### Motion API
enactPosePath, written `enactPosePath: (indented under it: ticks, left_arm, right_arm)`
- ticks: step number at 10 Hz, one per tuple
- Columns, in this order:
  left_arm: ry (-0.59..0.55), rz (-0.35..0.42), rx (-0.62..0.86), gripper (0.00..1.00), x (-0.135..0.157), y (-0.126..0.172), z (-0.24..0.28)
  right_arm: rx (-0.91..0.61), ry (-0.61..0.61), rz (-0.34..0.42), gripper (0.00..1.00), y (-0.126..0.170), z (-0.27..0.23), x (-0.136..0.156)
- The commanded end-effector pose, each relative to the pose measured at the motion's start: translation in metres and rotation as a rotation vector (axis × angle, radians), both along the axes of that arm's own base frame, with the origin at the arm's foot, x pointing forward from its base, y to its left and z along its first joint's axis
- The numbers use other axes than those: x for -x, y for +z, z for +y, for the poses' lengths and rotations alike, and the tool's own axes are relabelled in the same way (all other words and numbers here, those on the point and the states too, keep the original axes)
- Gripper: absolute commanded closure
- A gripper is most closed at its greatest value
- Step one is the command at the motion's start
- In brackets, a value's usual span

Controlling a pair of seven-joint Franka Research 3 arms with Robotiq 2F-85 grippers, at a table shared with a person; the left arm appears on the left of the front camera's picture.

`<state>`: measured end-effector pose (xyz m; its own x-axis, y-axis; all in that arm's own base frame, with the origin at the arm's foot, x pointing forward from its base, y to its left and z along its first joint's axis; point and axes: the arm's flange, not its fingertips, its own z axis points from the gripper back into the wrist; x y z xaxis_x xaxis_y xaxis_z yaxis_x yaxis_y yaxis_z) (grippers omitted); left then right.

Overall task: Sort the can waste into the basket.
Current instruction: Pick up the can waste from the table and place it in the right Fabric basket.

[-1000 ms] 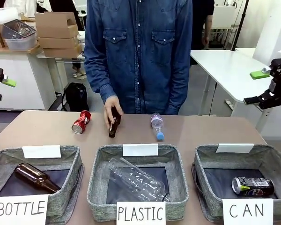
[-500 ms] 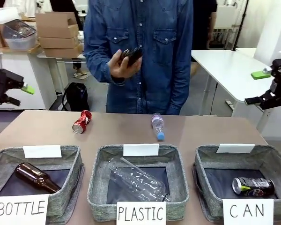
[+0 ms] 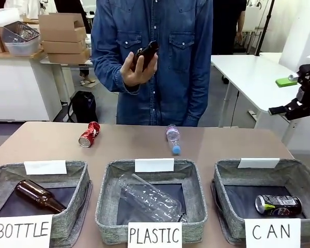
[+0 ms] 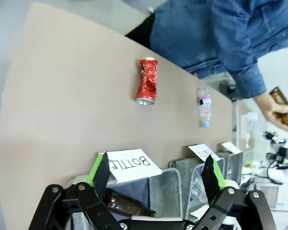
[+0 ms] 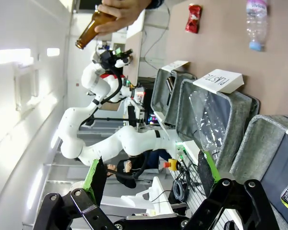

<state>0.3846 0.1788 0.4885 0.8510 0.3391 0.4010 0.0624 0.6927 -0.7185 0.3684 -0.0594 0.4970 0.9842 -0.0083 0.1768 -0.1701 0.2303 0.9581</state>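
The dented red can [image 3: 89, 134] lies on its side at the far left of the bench [image 3: 232, 142], apart from everything else. The black can [image 3: 278, 204] lies inside the CAN basket [image 3: 222, 175], the rightmost of three along the near edge. A small plastic bottle [image 3: 173, 139] lies at the far middle. Beyond it, the person's hand [image 3: 134, 72] holds a brown bottle [image 3: 147, 51] up at chest height. The right pincer [image 3: 285, 96] hangs wide open and empty, high off the bench's right end. The left pincer [image 4: 155, 167], also spread wide with nothing between its pads, looks down over the BOTTLE basket [image 4: 165, 191].
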Motion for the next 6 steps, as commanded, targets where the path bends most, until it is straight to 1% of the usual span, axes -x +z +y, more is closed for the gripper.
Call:
enactPosePath:
  ticks: [1, 2, 3, 4, 5, 6]
  left_arm:
    - [-0.001, -0.064, 0.067, 0.0, 0.011, -0.009, -0.005]
    - [-0.014, -0.044, 0.05, 0.0, 0.006, -0.009, -0.009]
    - [-0.033, -0.05, 0.055, 0.0, 0.001, -0.007, -0.013]
    - [-0.058, -0.027, 0.051, 0.0, -0.008, -0.008, -0.016]
    - [-0.06, 0.011, 0.033, 0.0, -0.013, -0.007, -0.013]
    - [-0.059, 0.048, 0.028, 0.0, -0.003, -0.001, 0.008]
  right_arm:
    - [0.003, 0.014, -0.017, 0.0, 0.001, -0.003, 0.0]
    - [0.003, 0.014, -0.017, 0.0, 0.001, -0.003, 0.0]
    - [0.003, 0.014, -0.017, 0.0, 0.001, -0.003, 0.0]
    - [0.003, 0.014, -0.017, 0.0, 0.001, -0.003, 0.0]
    - [0.003, 0.014, -0.017, 0.0, 0.001, -0.003, 0.0]
    - [0.003, 0.014, -0.017, 0.0, 0.001, -0.003, 0.0]
